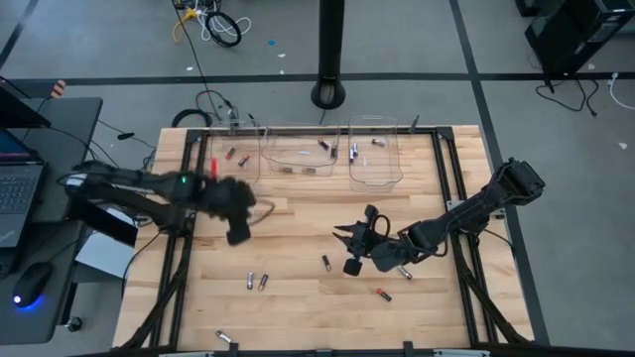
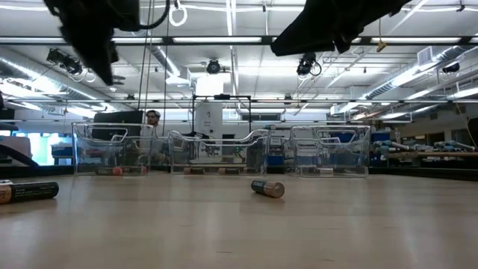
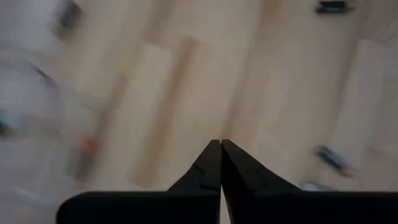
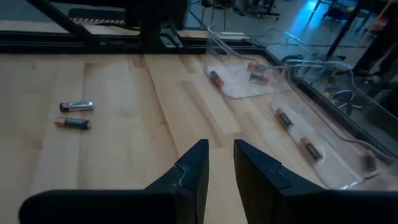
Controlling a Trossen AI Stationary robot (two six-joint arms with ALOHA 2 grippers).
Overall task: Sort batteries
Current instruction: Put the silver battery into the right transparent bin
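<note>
Loose batteries lie on the wooden table: one [image 1: 325, 262] close by my right gripper, a pair [image 1: 257, 282] toward the near left, and others [image 1: 383, 294] near right. In the low view one battery [image 2: 267, 188] lies mid-table and another [image 2: 30, 190] at the left edge. More batteries [image 4: 216, 78] lie inside the clear bins. My left gripper [image 1: 238, 234] hangs shut above the table's left part, its fingertips [image 3: 221, 146] together with nothing between them. My right gripper [image 1: 345, 238] stands above the table's middle, open by a narrow gap [image 4: 219, 152], holding nothing.
Three clear plastic bins [image 1: 233, 154] [image 1: 298, 157] [image 1: 375, 159] stand in a row along the far edge. Black frame rails [image 1: 448, 198] run along the table's sides. A laptop and mouse sit on a side desk [image 1: 30, 198] at the left. A person sits beyond the table [image 2: 153, 118].
</note>
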